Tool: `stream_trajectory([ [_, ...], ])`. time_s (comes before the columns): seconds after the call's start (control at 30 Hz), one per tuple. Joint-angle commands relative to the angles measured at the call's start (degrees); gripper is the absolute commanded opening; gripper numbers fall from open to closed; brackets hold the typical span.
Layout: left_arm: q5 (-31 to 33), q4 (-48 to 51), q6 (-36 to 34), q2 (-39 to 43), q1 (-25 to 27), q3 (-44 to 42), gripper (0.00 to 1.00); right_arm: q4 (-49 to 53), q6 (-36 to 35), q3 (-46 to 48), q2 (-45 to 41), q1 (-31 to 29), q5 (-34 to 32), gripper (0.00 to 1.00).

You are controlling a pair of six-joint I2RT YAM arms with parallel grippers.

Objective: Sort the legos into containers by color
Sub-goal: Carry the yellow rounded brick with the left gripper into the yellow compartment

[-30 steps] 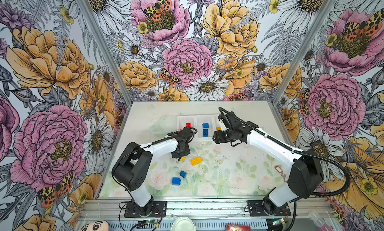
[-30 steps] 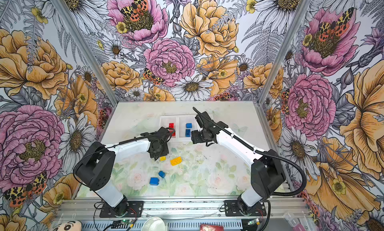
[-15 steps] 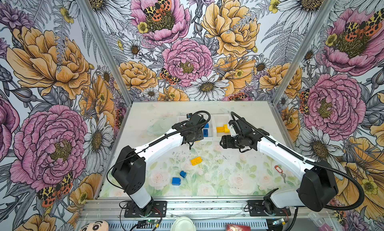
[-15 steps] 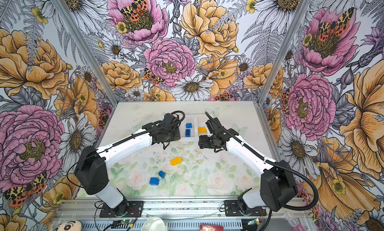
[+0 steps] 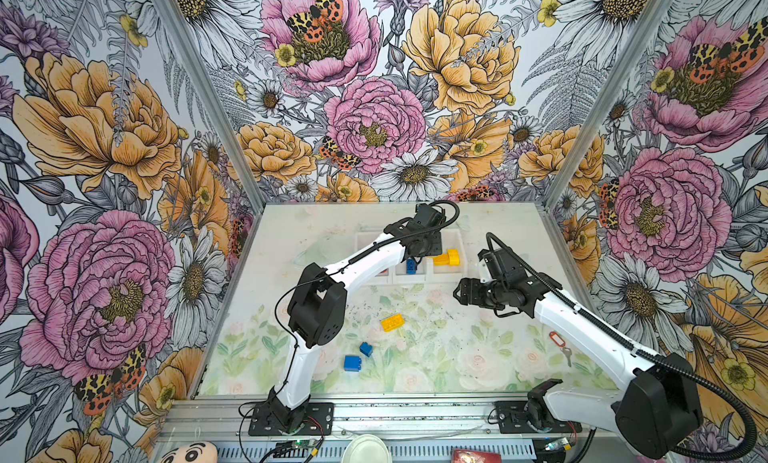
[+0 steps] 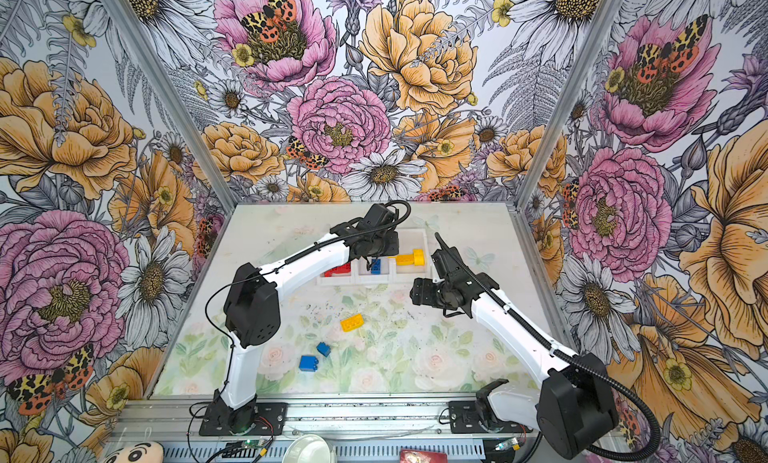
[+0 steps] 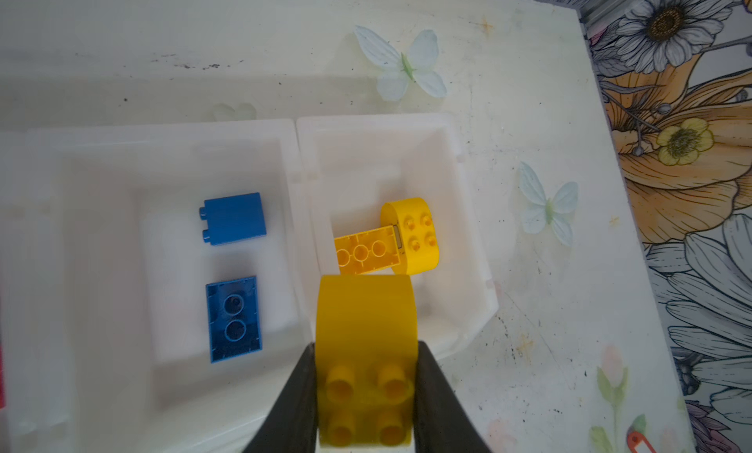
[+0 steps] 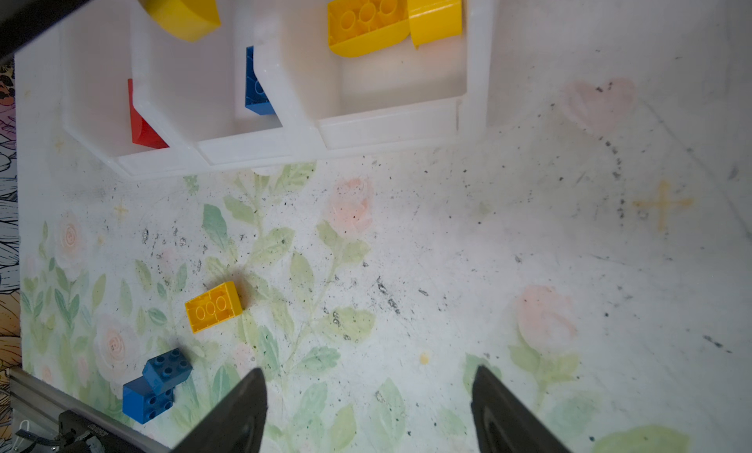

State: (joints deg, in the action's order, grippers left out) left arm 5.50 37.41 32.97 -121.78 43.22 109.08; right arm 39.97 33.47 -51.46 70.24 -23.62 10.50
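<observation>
The left gripper, clamped on a yellow brick, hovers over the tray near the frame's centre in both top views. Next it should shift fully over the right-end bin and let go. The right gripper gapes wide, empty. A second ago the left hung short of the tray, and the right was over it.

Bright, even light casts soft, short shadows, the white tray shows clearly, and the close yellow brick is blurred in the left wrist view
</observation>
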Motion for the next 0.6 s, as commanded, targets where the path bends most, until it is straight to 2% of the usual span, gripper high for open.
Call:
stream_trajectory([
  [0.0, -3.2, -0.6, -1.8, -3.0, 0.4, 4.9, 0.26, -1.1, 0.9, 0.5, -2.1, 0.5, 0.7, 0.8],
  [0.17, -4.8, -0.5, -2.3, -8.0, 0.3, 10.5, 0.26, -1.0, 1.2, 0.6, -2.6, 0.8, 1.1, 0.8],
  [0.37, -5.0, -0.4, -2.2, -11.6, -0.1, 13.3, 0.27, -1.0, 1.5, 0.7, -3.1, 0.9, 1.2, 0.8],
  [0.57, -5.1, -0.5, -2.5, -13.4, -0.4, 14.5, 0.43, -1.0, 1.8, 0.6, -3.1, 0.9, 1.4, 0.8],
])
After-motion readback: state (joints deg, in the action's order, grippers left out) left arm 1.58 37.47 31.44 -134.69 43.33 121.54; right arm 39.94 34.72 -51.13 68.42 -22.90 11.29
